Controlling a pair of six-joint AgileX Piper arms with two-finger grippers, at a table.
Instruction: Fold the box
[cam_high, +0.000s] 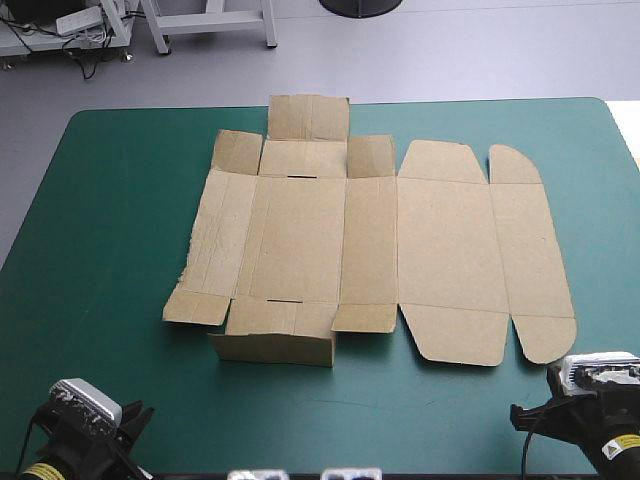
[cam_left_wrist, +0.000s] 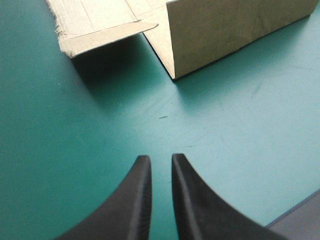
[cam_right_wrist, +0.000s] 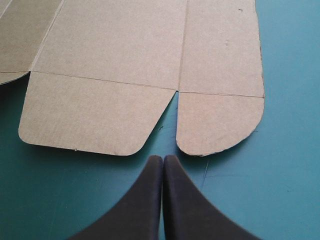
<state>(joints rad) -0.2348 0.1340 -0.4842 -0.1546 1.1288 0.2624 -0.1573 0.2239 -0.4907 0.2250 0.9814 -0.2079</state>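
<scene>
Though the task is folding, the box lies almost wholly flat in the high view, in the middle of the teal-green cover. Only the near wall at its nearer left part stands raised. The lid panels spread toward its right side.

From the left wrist view, the left gripper hovers over bare cover short of the box's near edge. Its black fingers are nearly together with a thin strip of cover between them, and they grip nothing. Ahead of it the raised wall stands upright, and a corner flap beside it lifts slightly.

From the right wrist view, the right gripper is closed to a point and empty. It hovers just short of the slit between the box's two rounded lid flaps.

My judgement is that closed fingers driven forward would push the loose sheet across the cover rather than slip beneath a flap. That shove could also knock the raised wall flat.
</scene>
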